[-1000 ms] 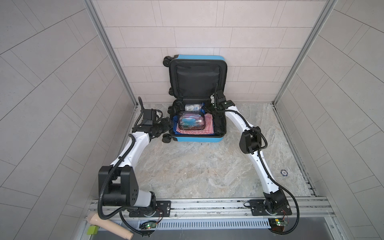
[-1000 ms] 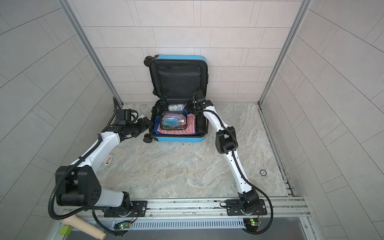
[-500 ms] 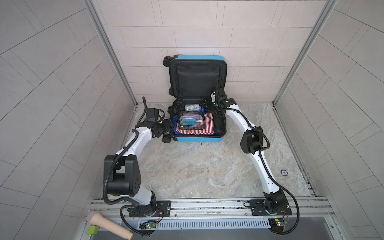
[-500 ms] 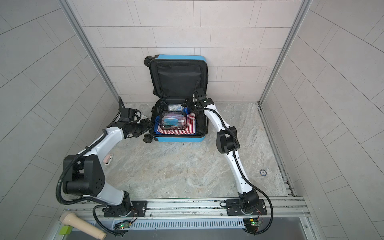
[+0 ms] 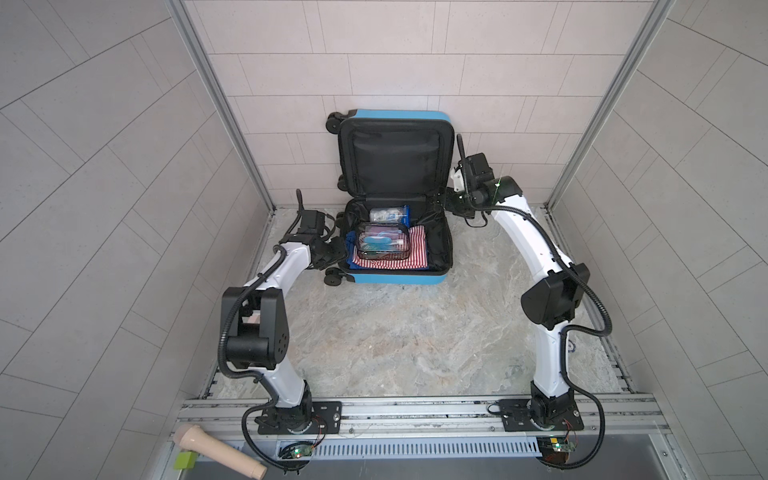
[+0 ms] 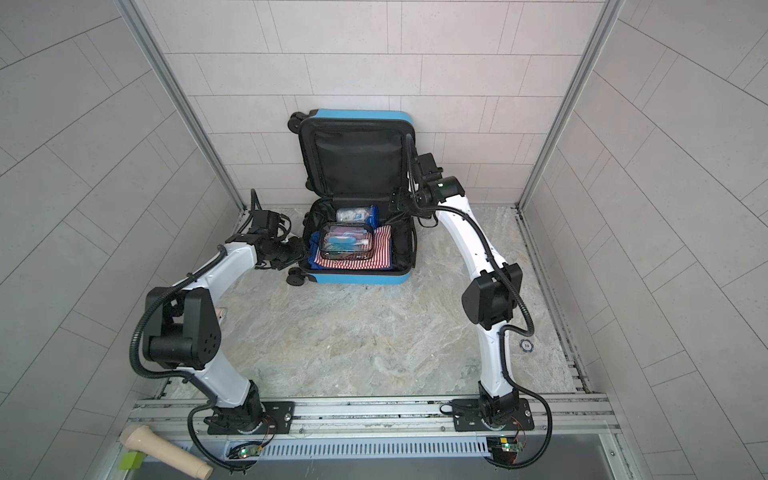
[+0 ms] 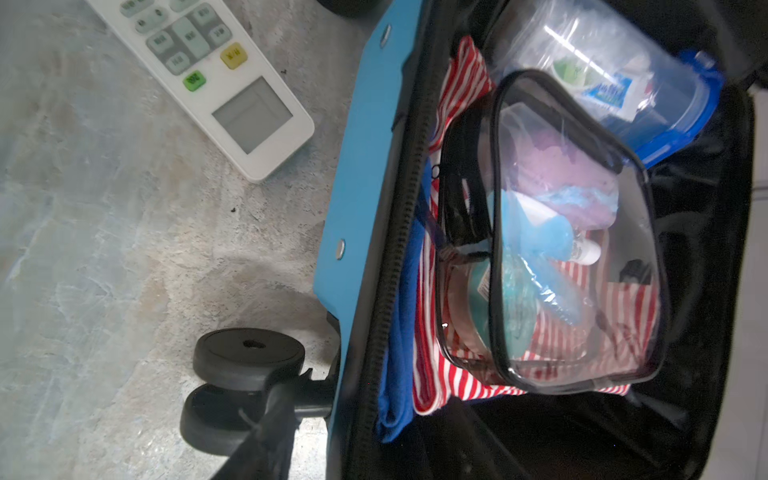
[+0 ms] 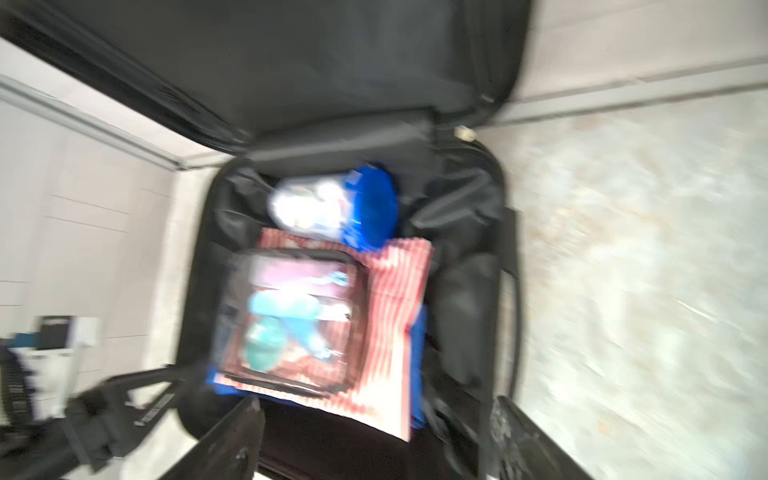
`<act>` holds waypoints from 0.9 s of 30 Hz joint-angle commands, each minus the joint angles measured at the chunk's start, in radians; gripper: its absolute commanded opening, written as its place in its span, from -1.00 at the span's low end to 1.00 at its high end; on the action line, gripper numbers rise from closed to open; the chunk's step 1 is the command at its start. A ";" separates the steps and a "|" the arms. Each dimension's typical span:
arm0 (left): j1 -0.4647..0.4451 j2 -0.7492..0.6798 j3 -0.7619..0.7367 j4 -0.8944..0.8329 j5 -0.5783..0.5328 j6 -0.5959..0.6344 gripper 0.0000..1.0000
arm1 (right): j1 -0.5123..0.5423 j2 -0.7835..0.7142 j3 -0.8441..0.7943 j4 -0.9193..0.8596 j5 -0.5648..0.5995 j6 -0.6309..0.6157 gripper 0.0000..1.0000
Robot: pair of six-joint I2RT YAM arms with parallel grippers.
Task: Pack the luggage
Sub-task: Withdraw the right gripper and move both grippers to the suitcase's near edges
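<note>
Right hand (image 5: 444,202) had pulled out of the luggage (image 5: 395,277) to its right side, by the hinge. Left arm had swung in closer to the luggage's left wall. Right hand: fingers (image 8: 232,440) spread wide, nothing between them; its wrist view was blurred. Left hand (image 5: 332,254) sat just beside the luggage's left wall, near the front wheel (image 7: 249,357). Only a dark sliver of it showed in its wrist view, so could not tell how far open it was or whether it held anything.

Luggage lay open on the table (image 5: 395,345), base flat, lid (image 5: 395,158) upright and leaning on the back wall behind it. Inside the base:
- clear black-trimmed pouch (image 5: 380,243) on top of a red-white striped cloth (image 5: 413,255)
- blue cloth (image 7: 399,332) under that
- clear tub with blue lid (image 5: 388,214) toward the hinge

White remote (image 7: 208,75) lay on the table left of the luggage, apart from it.

Handling, judged: shell looked stiff and smooth, likely slippery to flat pads. Small, so probably light, and on wheels, so a sideways push could roll or skid it. Best hold was likely the lid's free rim or side edge, where shell and zipper (image 7: 399,208) tape give a lip, to draw the lid forward off the wall and down. Lining was soft black fabric, slack. Pouch film looked pliable and glossy, the cloths limp. Tub was rigid and rounded and stood proud, so it might stop the lid closing flush. Table was marbled, matte.
</note>
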 commanded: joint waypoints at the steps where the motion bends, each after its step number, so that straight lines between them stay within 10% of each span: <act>1: -0.011 0.041 0.041 -0.021 -0.016 0.021 0.06 | -0.033 -0.020 -0.121 -0.014 0.071 -0.055 0.77; 14: -0.062 0.089 0.095 -0.057 -0.025 0.039 -0.78 | -0.063 0.053 -0.246 0.077 -0.006 -0.041 0.46; 27: -0.167 0.138 0.138 -0.067 -0.056 0.024 -0.97 | -0.121 0.024 -0.430 0.160 -0.012 -0.030 -0.14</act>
